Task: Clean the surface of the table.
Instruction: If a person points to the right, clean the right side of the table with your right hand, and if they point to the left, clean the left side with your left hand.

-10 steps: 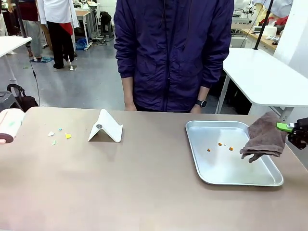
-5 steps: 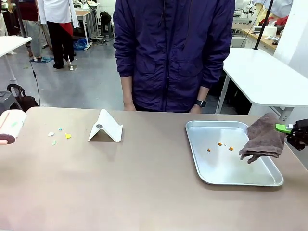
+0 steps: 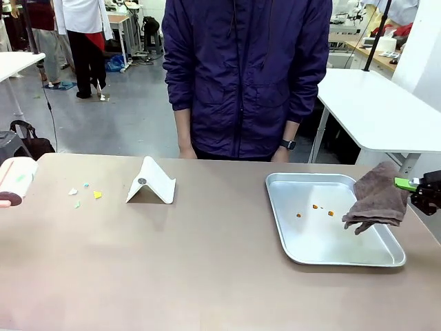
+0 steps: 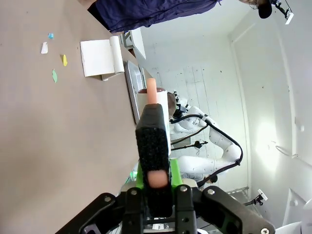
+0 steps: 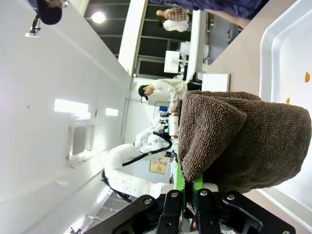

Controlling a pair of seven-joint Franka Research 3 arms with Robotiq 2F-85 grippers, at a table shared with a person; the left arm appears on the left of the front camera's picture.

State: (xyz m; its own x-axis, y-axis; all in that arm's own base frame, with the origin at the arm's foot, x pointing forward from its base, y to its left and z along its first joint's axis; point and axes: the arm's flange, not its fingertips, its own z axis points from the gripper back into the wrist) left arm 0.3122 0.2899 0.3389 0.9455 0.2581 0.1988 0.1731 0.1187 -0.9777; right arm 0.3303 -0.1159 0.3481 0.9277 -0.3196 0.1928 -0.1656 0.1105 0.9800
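Brown terry cloth (image 3: pixel 377 198) hangs bunched from the right gripper (image 3: pixel 413 185) at the right edge of the front view, its jaws pinched tight on a fold, its lower corner drooping over the floor of the shiny rectangular metal tray (image 3: pixel 331 238), which holds a few orange crumbs (image 3: pixel 331 213). At the left edge the left gripper (image 4: pixel 154 126) is clamped on the pink handle of a white roller (image 3: pixel 15 178), raised above the large matte taupe table (image 3: pixel 207 262), which spans the whole lower half of the frame. Small white, green, blue and yellow paper scraps (image 3: pixel 97 195) lie on its upper left part, just left of a white folded card stand (image 3: pixel 151 183); a person in a dark blue jacket (image 3: pixel 248 76) stands at the far side. Judging from this, the cloth's trailing corner could snag the tray rim and drag the tray or tip crumbs back onto the top. A hasty pass with the roller might scatter the light scraps off the edge or knock the card stand over. The cloth is gripped by one fold, so hard wiping could pull it free
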